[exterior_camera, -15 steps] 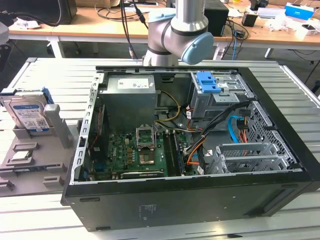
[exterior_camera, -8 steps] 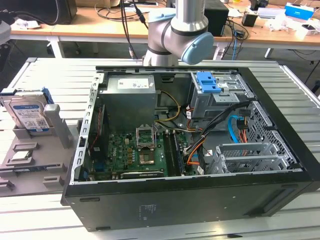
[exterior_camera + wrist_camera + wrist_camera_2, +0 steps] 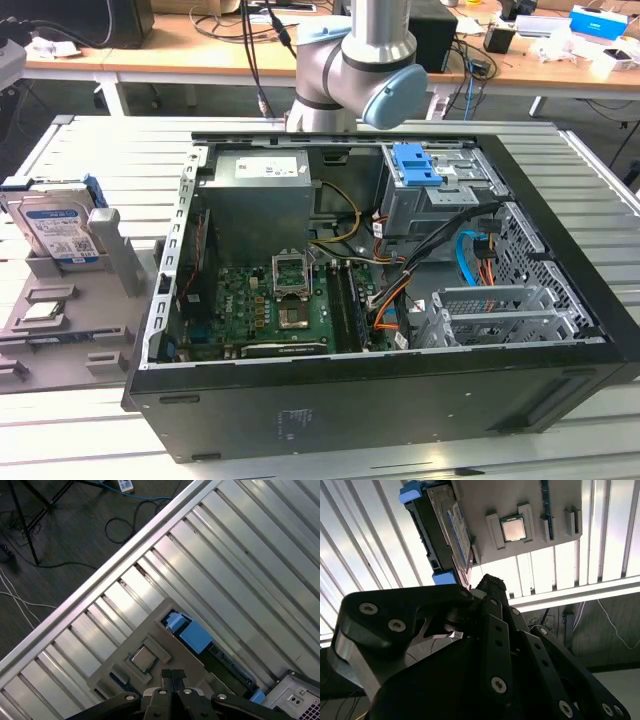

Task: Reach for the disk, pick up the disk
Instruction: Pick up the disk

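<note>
At the exterior view's left we see the disk [image 3: 55, 225]; it stands on its edge in a slot of a grey tray [image 3: 60, 360], with its blue-and-white label facing the camera and blue rails on its sides; just in front of it, a small square chip [image 3: 45, 309] lies flat in its own spot on the tray; the tray lies on a table [image 3: 110, 150] made of long metal slats. In the middle a big black computer case [image 3: 400, 400] lies on its side with the lid off; inside it we can see a green board [image 3: 270, 300], and toward the exterior view's right a blue latch piece [image 3: 415, 165] on top of a metal cage. Behind the case stands the arm [image 3: 365, 60]; its silver tube comes straight down to a fat grey joint with a light blue cap, at the far side of the case and well apart from the disk.

In the first wrist view the claw [image 3: 173, 674] has its two black fingertips pressed together with nothing between them; beyond it lies the tray [image 3: 112, 667], where the chip [image 3: 144, 659] and the disk [image 3: 220, 659] sit near each other; the claw touches neither. In the second wrist view the claw's black links are up close; past them we see the disk [image 3: 455, 525] upright in the tray [image 3: 490, 495], with the chip [image 3: 513, 529] near it.
</note>
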`<state>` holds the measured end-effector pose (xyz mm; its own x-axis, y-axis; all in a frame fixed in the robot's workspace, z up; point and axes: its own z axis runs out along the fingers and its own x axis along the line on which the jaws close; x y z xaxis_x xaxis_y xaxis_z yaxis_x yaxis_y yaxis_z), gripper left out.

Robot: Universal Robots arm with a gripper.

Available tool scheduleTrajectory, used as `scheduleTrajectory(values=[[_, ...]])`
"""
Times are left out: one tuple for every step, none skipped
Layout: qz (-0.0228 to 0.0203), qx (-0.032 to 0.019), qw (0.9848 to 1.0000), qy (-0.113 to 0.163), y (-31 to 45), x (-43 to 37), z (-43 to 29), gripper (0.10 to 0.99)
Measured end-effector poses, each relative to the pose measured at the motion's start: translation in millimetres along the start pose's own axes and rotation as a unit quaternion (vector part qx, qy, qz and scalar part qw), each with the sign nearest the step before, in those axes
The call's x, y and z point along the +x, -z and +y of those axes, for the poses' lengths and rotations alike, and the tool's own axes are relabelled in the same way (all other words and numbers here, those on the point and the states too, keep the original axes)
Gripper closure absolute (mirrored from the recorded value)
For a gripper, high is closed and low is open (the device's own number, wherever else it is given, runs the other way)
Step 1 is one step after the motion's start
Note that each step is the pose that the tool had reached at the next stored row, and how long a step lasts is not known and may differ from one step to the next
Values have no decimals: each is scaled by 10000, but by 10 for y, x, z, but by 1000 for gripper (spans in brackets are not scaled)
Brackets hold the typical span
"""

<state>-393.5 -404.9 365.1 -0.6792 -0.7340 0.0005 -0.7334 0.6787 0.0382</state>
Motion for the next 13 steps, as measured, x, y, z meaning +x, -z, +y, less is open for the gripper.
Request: scheduleTrajectory(values=[[2, 0, 10000, 49, 0, 0, 0, 980], [4, 0, 9999, 108, 0, 0, 0, 980], [7, 0, 9999, 173, 0, -1, 0, 980], [8, 0, 9998, 207, 0, 0, 1, 980], [9, 0, 9997, 245, 0, -1, 1, 980], [12, 0, 9995, 307, 0, -1, 1, 980], [13, 0, 9994, 352, 0, -1, 1, 980], [15, 0, 9993, 384, 0, -1, 1, 980], [16, 0, 9991, 414, 0, -1, 1, 980], [17, 0, 9990, 450, 0, -1, 1, 980], [19, 0, 9988, 497, 0, -1, 1, 980], [20, 0, 9986, 526, 0, -1, 1, 980], [21, 0, 9985, 554, 0, -1, 0, 980]])
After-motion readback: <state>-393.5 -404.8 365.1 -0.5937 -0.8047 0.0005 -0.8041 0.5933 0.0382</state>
